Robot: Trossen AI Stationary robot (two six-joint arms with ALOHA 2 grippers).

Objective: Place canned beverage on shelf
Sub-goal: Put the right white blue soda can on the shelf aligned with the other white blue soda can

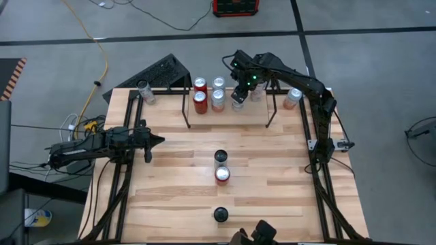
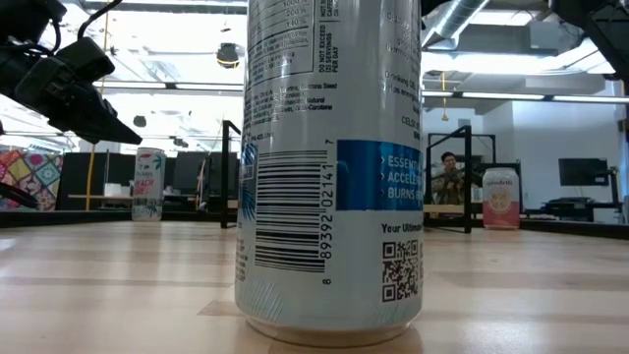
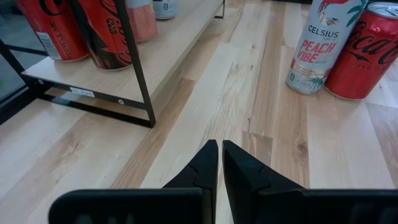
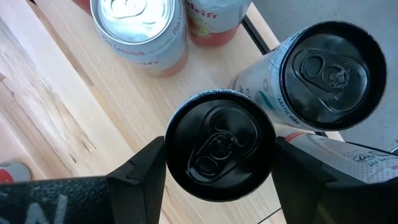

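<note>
Can (image 4: 219, 146) with the black lid is sitting between our right gripper's (image 4: 219, 163) fingers at the shelf (image 1: 186, 109), along the bench's (image 1: 272, 197) far edge; the fingers are flanking it on both sides and look closed on it.

Going left to right across the bench:
- A lone slim can (image 1: 143, 91) is standing at the far-left corner, outside the shelf.
- Left gripper (image 1: 158, 140) is hanging over the left edge with its fingers pressed together, holding nothing. We are leaving it parked.
- Two red cans (image 1: 199, 94) and two silver-topped cans (image 1: 218, 93) are already filling the shelf's left half.
- Three loose cans (image 1: 221, 167) are waiting down the bench's middle, the last one near the front edge.
- Right gripper is working over the shelf's right half, next to a second black-topped can (image 4: 329, 74) and a pink lemonade can (image 4: 140, 31).
- One more can (image 1: 292, 97) is standing at the far-right corner.

We are judging this as the set-down step. To do it well:
- We are keeping the can upright and lowering until its base is fully seated on the board.
- We are watching the gap to the black-topped neighbour; it looks tight, and a nudge could tip it.
- We are parting the fingers only as far as needed, then lifting straight up so neither finger drags a neighbour.

Whether the base is already touching down, we cannot tell from these views.
</note>
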